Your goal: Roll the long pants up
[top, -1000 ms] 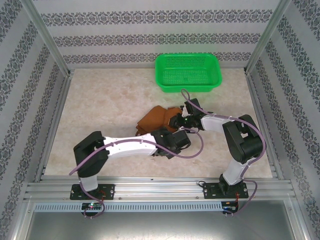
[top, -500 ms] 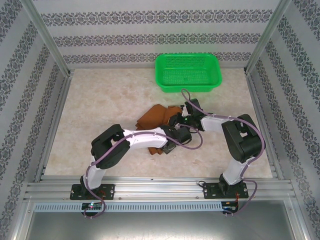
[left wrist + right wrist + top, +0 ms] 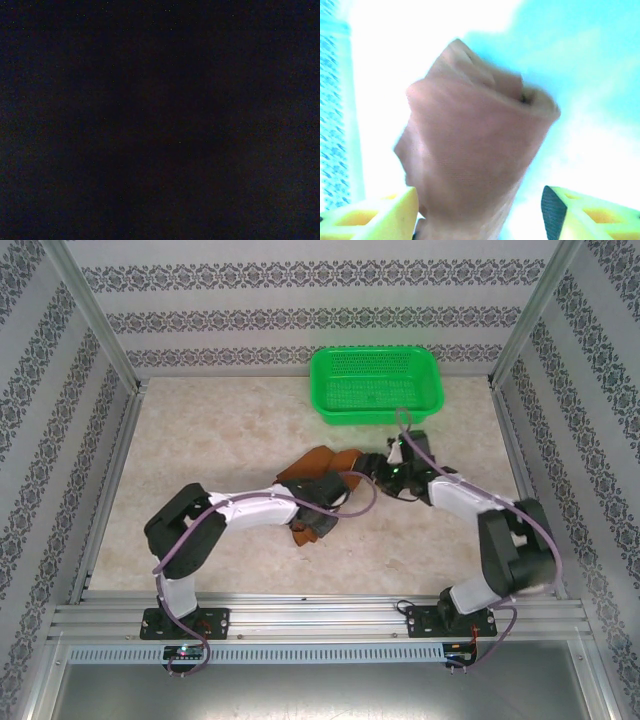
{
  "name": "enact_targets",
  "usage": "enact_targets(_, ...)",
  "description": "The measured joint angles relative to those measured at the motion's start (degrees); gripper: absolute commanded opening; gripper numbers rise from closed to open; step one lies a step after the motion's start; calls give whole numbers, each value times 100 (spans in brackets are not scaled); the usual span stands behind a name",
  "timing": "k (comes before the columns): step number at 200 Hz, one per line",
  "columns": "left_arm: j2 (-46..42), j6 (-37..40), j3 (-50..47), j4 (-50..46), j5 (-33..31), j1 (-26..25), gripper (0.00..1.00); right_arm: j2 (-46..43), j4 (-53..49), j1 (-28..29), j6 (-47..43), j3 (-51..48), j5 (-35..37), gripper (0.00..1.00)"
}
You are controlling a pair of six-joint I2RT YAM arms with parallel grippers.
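Observation:
The long pants (image 3: 312, 465) lie as a bunched rust-brown bundle in the middle of the table. My left gripper (image 3: 313, 525) sits low on the bundle's near edge, and its wrist view is entirely black, so its jaws are hidden. From the right, my right gripper (image 3: 372, 466) meets the bundle's far right end. In the right wrist view the pants (image 3: 470, 150) rise as a blurred folded mass between the yellow fingers (image 3: 380, 212), close to the left-hand one. That right gripper (image 3: 479, 212) is open, with its jaws wide apart.
An empty green basket (image 3: 430, 390) stands at the back of the table, just beyond the right arm. The pale marbled table (image 3: 200, 460) is walled by patterned panels and metal rails on the left, right and back.
The left arm's elbow swung back to the left and its wrist slid onto the bundle. The right arm stretched out, its elbow moving right and its gripper shifting toward the basket.

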Motion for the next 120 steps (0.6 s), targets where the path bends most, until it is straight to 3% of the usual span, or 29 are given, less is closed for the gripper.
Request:
enact_targets(38,-68,-190,-205,706,1943,334,0,-396,-503,-214,-365,916,50,68)
enact_targets(65,79,-667,-407,1539,3818,439,0,-437,-955,-201,-525,949,48,68)
enact_targets(92,422,-1390,-415,2267,5228,680,0,-579,-1390,-205,-640,813,105,69)
enact_targets(100,518,-1635,-415,2461,5560,800,0,-667,-1528,-214,-688,765,149,87)
enact_targets(120,732,-2258,-411,2859,6258,1165,0,-944,-1884,-243,-811,713,323,89)
